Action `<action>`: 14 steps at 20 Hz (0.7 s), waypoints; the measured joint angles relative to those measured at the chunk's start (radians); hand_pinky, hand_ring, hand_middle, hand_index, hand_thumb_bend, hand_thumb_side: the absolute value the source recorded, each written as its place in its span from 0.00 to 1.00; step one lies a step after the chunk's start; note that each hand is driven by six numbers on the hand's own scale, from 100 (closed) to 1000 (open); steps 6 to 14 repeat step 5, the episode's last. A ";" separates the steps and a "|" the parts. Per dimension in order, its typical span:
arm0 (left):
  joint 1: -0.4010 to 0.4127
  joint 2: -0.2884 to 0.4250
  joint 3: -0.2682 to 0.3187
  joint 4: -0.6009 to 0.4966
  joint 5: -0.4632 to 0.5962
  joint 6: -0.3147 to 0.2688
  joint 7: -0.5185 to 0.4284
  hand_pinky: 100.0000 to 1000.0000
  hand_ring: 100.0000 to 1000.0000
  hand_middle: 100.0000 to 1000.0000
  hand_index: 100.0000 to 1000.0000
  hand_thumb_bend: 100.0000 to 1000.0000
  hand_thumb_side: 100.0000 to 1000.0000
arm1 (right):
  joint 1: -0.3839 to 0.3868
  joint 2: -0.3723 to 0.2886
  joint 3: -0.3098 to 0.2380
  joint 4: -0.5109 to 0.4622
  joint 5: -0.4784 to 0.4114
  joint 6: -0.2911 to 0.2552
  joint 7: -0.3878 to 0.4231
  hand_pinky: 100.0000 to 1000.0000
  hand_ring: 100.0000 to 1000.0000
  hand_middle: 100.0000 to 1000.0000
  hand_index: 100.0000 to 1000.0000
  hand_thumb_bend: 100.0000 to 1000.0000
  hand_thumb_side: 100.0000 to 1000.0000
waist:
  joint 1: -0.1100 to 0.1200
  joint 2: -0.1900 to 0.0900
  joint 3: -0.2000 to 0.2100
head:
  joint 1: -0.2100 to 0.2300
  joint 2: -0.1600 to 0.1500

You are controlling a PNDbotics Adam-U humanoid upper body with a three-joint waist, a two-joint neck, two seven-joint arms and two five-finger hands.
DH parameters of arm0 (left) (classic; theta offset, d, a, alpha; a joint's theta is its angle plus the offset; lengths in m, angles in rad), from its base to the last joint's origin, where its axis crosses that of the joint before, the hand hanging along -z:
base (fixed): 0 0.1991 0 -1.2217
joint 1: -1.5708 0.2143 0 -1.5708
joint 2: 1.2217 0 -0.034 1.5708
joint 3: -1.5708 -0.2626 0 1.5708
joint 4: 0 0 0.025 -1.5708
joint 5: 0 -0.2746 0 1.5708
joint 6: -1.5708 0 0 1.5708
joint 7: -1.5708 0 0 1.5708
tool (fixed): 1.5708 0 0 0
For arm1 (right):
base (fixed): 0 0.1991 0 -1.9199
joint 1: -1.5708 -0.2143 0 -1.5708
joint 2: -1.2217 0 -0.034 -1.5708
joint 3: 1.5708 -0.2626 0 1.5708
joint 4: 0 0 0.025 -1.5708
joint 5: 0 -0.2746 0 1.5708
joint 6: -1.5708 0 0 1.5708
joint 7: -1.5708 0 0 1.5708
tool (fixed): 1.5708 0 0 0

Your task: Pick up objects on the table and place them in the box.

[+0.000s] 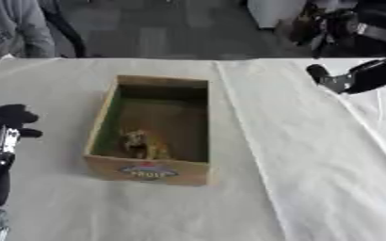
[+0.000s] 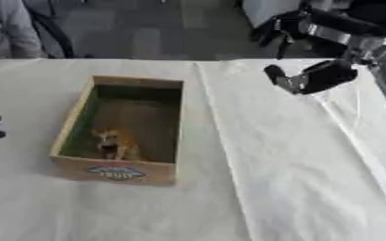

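Observation:
A cardboard box (image 1: 104, 117) with a green inner wall and a printed label on its front stands on the white-covered table, left of the middle. Inside it, near the front, lies a small orange-brown object (image 1: 143, 143). My right hand (image 2: 316, 76) hangs above the table's far right, well away from the box, fingers relaxed and holding nothing. At the left edge, beside the box, my left hand (image 1: 11, 116) hangs open and empty, with its silver forearm running down to the lower left corner.
A white cloth (image 1: 311, 169) covers the table, with a fold running from the far middle toward the front right. A person's grey sleeve (image 1: 15, 28) shows at the far left. Dark equipment (image 2: 328, 23) stands beyond the table's far right.

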State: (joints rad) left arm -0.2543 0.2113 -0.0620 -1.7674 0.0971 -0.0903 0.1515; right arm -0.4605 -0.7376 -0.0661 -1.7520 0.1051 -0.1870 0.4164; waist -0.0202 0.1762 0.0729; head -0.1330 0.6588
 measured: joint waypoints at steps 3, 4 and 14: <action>0.003 0.000 0.003 0.000 0.000 -0.001 0.004 0.50 0.61 0.49 0.62 0.32 0.50 | 0.043 0.056 -0.049 -0.006 -0.052 0.020 -0.122 0.47 0.71 0.75 0.85 0.00 0.05 | 0.003 0.004 -0.011 | 0.007 0.000; 0.005 0.000 0.003 0.000 0.000 -0.002 0.005 0.50 0.61 0.49 0.62 0.32 0.50 | 0.059 0.074 -0.063 -0.009 -0.072 0.025 -0.163 0.46 0.71 0.74 0.85 0.00 0.06 | 0.006 0.004 -0.014 | 0.008 0.000; 0.007 -0.001 0.003 0.000 0.000 -0.002 0.006 0.50 0.61 0.49 0.62 0.32 0.50 | 0.073 0.092 -0.073 -0.014 -0.094 0.031 -0.204 0.45 0.70 0.74 0.84 0.00 0.10 | 0.008 0.005 -0.017 | 0.008 0.000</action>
